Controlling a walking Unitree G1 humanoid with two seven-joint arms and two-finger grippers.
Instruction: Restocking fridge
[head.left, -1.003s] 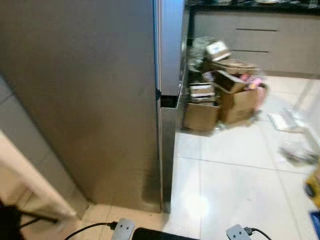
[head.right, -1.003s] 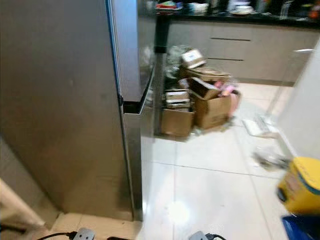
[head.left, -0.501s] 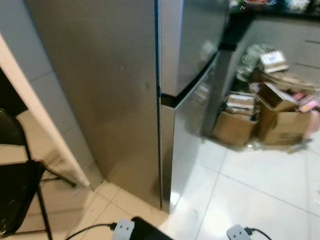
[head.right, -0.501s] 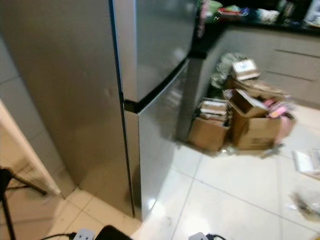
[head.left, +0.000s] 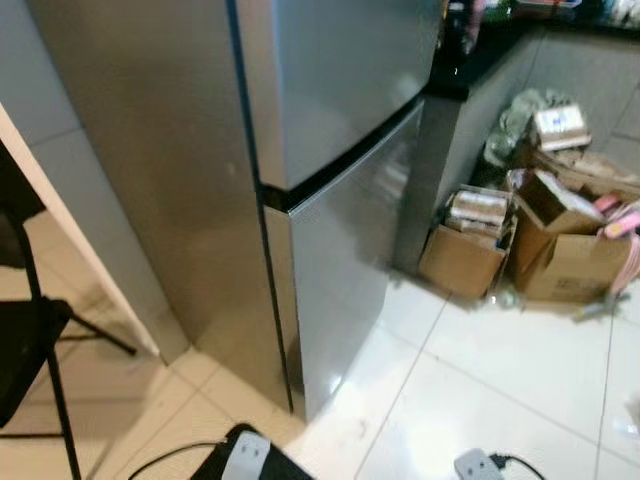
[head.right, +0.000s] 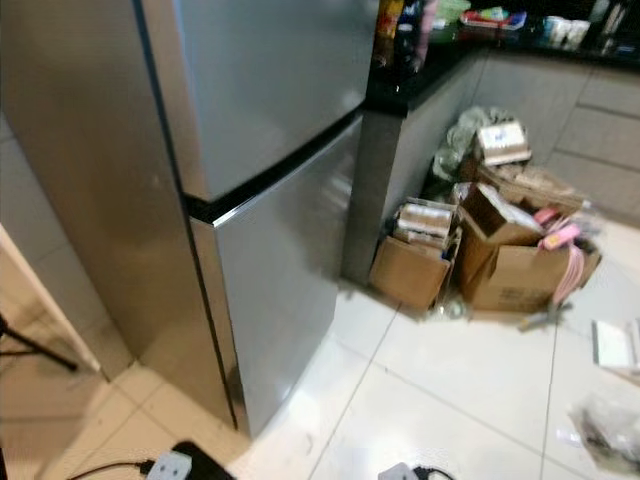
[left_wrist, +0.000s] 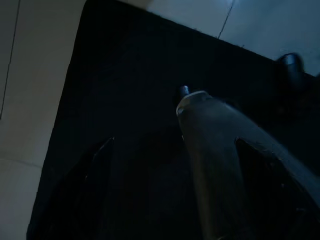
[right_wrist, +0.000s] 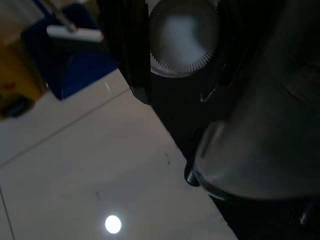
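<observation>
At the far left of the head views stands a black folding chair (head.left: 30, 340) on thin black legs, on beige floor tiles beside a pale wall edge (head.left: 80, 250). Next to it rises the tall stainless-steel two-door fridge (head.left: 330, 130), seen corner-on, both doors closed, with a dark horizontal seam dividing the upper door from the lower one (the steel faces carry soft reflections). To the right of the fridge a grey kitchen cabinet (head.right: 400, 190) under a black countertop (head.right: 420, 80) carries bottles and dishes too blurred to name. On the glossy white tiled floor (head.left: 480, 400) at the foot of the cabinet sits a cluster of brown cardboard boxes (head.right: 480, 255), some with open flaps and a pink item poking out at the right; further right lie a white flat object (head.right: 615, 345) and a crumpled clear plastic bag (head.right: 605, 435). The left wrist view is very dark, with a dull grey rounded part over black and pale tile at the edges; whether the left gripper's fingers are spread or pressed together I cannot tell. The right wrist view shows white tile, a blue bin (right_wrist: 75, 65), a yellow container (right_wrist: 15, 85) and dark robot parts; the right gripper's finger state likewise cannot be told.
</observation>
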